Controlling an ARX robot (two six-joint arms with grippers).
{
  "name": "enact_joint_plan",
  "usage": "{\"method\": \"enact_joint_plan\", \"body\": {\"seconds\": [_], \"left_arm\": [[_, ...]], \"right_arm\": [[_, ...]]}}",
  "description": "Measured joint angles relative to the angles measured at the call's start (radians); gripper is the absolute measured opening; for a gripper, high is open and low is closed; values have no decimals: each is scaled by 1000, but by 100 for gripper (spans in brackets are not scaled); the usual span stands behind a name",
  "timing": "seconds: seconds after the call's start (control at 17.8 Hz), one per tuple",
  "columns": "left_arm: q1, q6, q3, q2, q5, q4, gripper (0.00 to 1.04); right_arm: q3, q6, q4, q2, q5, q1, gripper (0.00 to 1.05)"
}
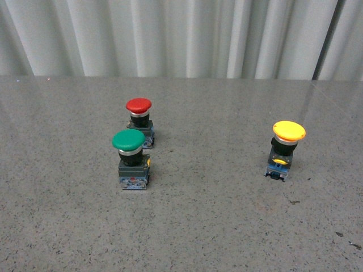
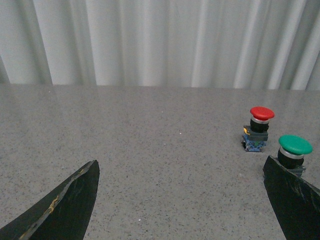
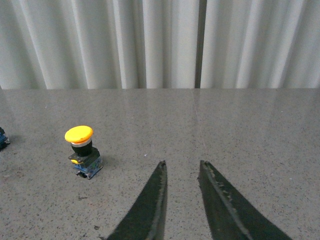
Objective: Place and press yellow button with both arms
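The yellow button (image 1: 285, 148) stands upright on the grey table at the right, its wide yellow cap on a black neck and grey-blue base. The right wrist view also has the yellow button (image 3: 82, 150), off to one side of my right gripper (image 3: 182, 165), which is partly open with nothing between its black fingers. My left gripper (image 2: 181, 165) is open wide over bare table, nothing between its fingers. Neither arm shows in the front view.
A green-capped switch (image 1: 132, 158) and a red-capped switch (image 1: 139, 121) stand close together at the left of the table. The green-capped switch (image 2: 294, 149) is partly hidden behind one left finger (image 2: 295, 200). The red-capped switch (image 2: 259, 127) stands just beyond it. A white curtain (image 1: 181, 37) hangs behind the table.
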Motion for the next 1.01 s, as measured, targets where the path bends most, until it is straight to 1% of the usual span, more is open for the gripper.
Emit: {"method": "enact_joint_plan", "body": {"seconds": [0.17,0.22,0.34,0.39,0.45,0.51,1.01], "left_arm": [[0,0,0,0,0,0,98],[0,0,0,0,0,0,98],[0,0,0,0,0,0,98],[0,0,0,0,0,0,98],[0,0,0,0,0,0,98],[0,0,0,0,0,0,98],[0,0,0,0,0,0,98]], "right_arm": [[0,0,0,0,0,0,49],[0,0,0,0,0,0,60],[0,0,0,0,0,0,86],[0,0,0,0,0,0,95],[0,0,0,0,0,0,100],[0,0,0,0,0,0,97],[0,0,0,0,0,0,98]]}}
